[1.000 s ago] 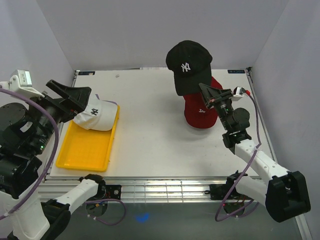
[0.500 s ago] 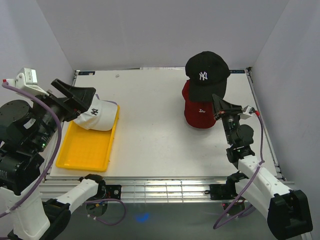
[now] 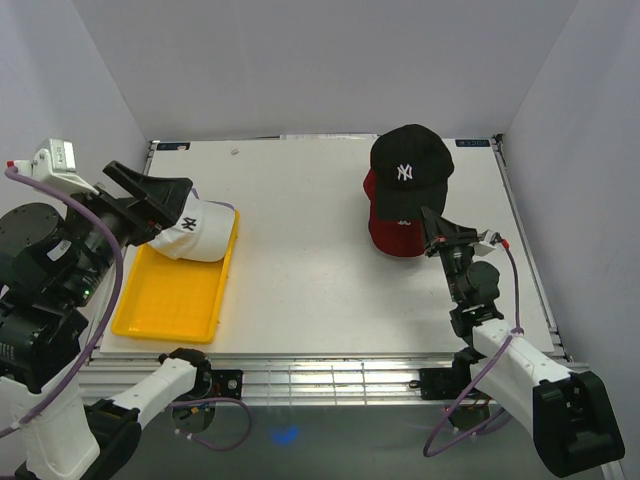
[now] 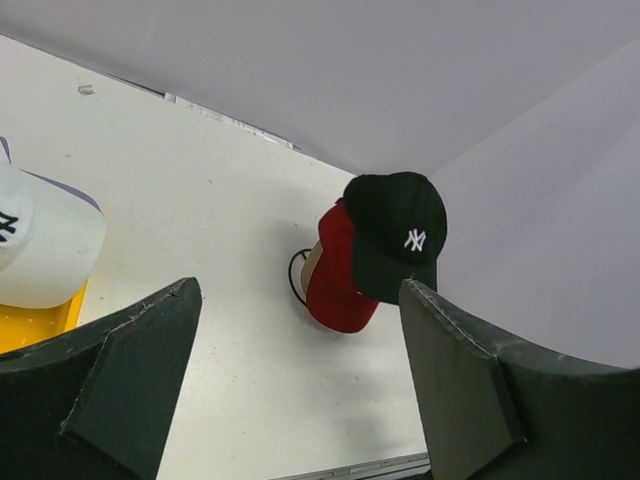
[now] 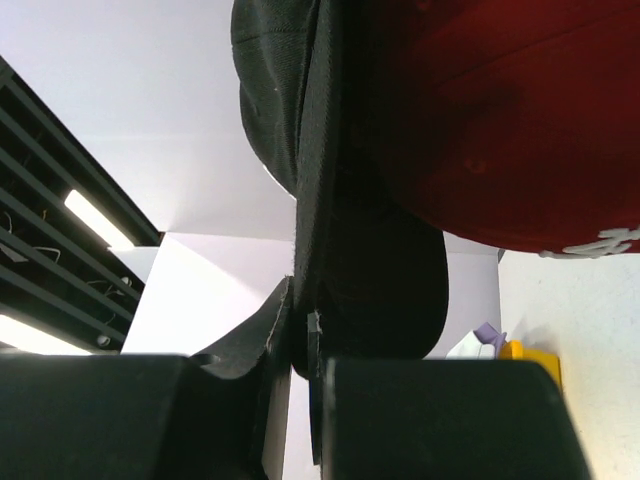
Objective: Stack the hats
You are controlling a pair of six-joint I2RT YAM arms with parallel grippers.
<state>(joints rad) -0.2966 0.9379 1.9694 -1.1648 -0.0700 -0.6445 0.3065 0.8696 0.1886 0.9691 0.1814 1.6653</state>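
Black hat (image 3: 410, 160) — brim in right jaws, held above red hat (image 3: 395, 238) | left jaws raised, wide, empty

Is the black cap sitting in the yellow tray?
No, the black cap is over the red cap at the right, well apart from the yellow tray.

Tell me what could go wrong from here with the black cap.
1. The black cap is held off-centre above the red cap and covers only part of it. Once let go, it may slide off.
2. The right tool is shut on the black cap's brim. Pulling back before it opens could drag both caps out of place.
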